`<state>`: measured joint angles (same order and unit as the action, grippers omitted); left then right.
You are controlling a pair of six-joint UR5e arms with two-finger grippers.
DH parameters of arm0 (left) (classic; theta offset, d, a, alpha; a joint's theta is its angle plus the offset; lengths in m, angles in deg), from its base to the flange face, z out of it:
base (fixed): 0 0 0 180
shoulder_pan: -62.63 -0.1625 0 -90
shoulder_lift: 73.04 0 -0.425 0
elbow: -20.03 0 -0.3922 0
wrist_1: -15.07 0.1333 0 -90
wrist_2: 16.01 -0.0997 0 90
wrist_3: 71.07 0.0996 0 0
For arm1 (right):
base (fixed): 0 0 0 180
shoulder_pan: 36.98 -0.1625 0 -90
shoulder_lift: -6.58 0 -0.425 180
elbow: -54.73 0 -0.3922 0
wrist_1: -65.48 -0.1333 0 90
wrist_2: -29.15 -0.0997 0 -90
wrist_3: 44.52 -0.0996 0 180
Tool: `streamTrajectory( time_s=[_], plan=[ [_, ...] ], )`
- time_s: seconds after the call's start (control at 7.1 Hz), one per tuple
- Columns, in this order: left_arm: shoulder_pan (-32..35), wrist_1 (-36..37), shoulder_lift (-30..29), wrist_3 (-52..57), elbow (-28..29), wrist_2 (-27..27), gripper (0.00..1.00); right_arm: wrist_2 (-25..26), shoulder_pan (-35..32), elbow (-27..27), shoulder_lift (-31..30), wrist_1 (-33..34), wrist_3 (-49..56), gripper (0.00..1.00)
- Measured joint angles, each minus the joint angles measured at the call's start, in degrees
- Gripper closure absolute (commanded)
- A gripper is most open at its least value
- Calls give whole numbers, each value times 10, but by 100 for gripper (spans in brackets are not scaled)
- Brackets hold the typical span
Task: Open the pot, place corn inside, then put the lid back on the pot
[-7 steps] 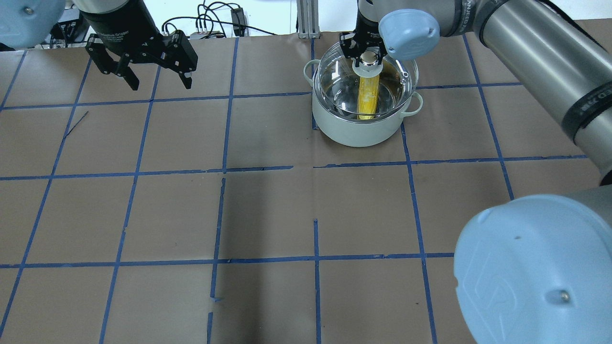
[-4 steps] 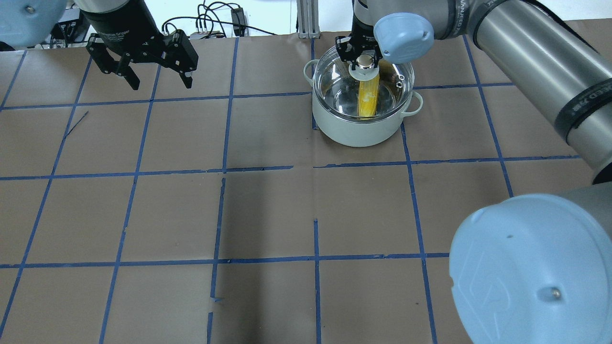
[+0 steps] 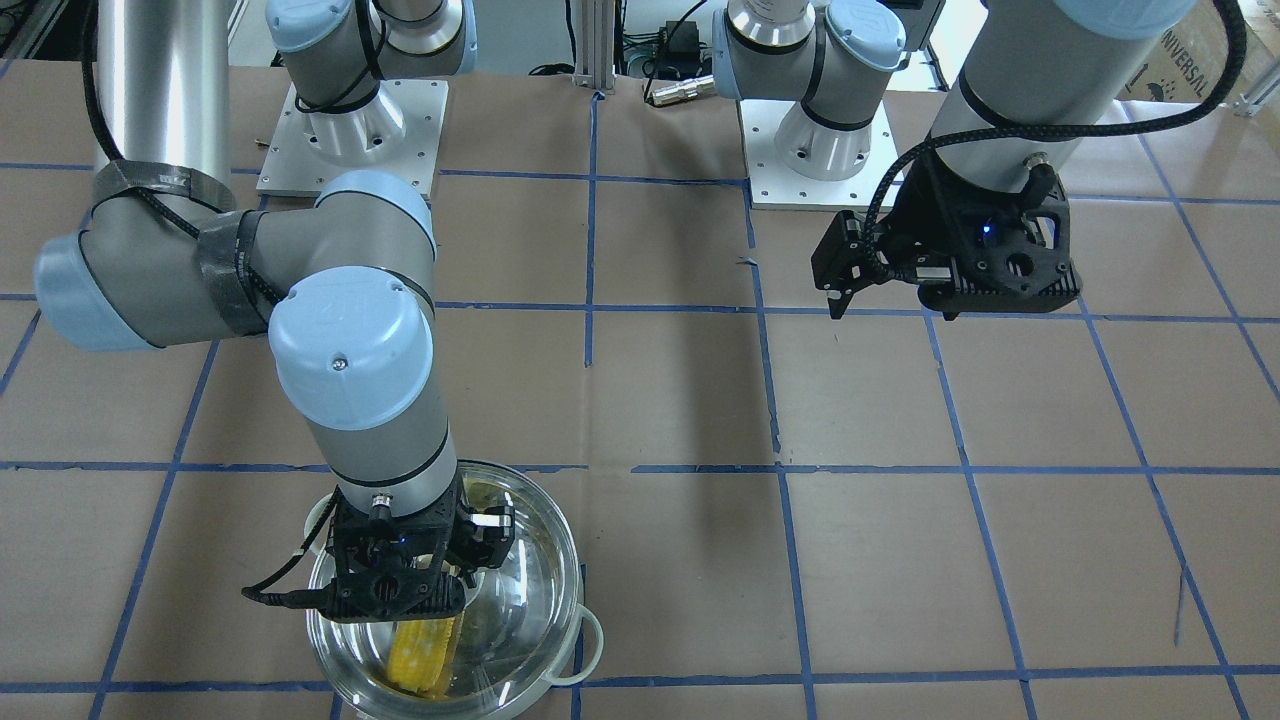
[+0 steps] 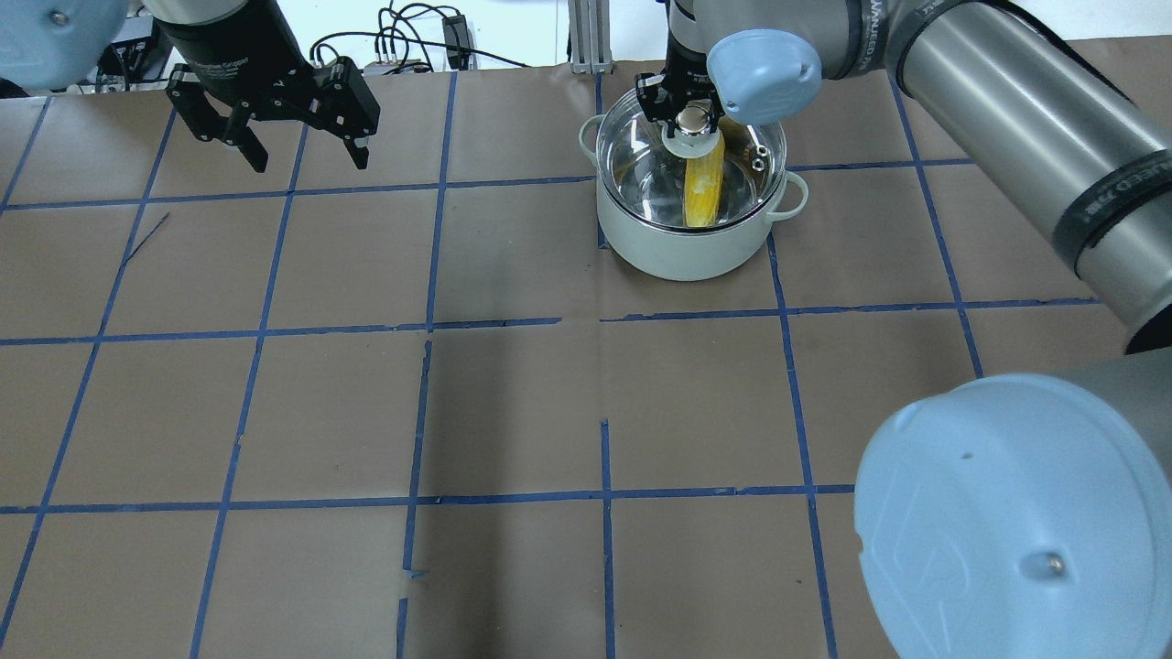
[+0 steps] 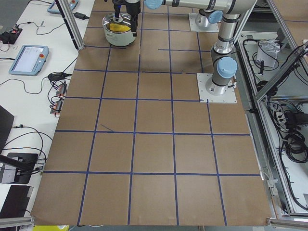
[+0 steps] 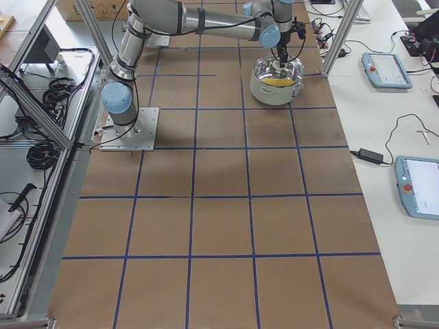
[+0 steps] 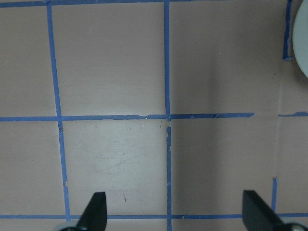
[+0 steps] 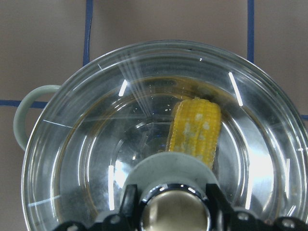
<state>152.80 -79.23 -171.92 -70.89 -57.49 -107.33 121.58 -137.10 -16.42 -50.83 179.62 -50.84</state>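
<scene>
The pot (image 4: 682,247) stands at the table's far side, pale on the outside with loop handles. The corn (image 4: 702,190) lies inside it and also shows through the glass in the right wrist view (image 8: 197,130). The clear lid (image 4: 641,169) lies level over the pot's rim. My right gripper (image 4: 694,116) is shut on the lid's knob (image 8: 175,209), with a finger on each side. In the front-facing view the right gripper (image 3: 400,590) stands over the lid (image 3: 520,590). My left gripper (image 4: 308,163) is open and empty, hanging above the table far to the pot's left.
Brown paper with a blue tape grid covers the table (image 4: 513,412). In the left wrist view the left gripper (image 7: 175,211) looks down on bare paper, with the pot's edge (image 7: 303,38) at the right. Cables and a metal post (image 4: 586,37) lie beyond the far edge.
My right gripper has kept hold of the lid over the pot, shifting it only slightly. The left arm has not moved.
</scene>
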Motion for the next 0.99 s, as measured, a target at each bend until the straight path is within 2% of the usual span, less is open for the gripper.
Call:
streamTrajectory(
  time_s=[0.85,0.99],
  plan=[
    [0,0,1,0,0,0,0,-1,4,-2,0,-9,1,87],
    [0,0,2,0,-1,0,0,-1,4,-2,0,-9,1,45]
  ],
)
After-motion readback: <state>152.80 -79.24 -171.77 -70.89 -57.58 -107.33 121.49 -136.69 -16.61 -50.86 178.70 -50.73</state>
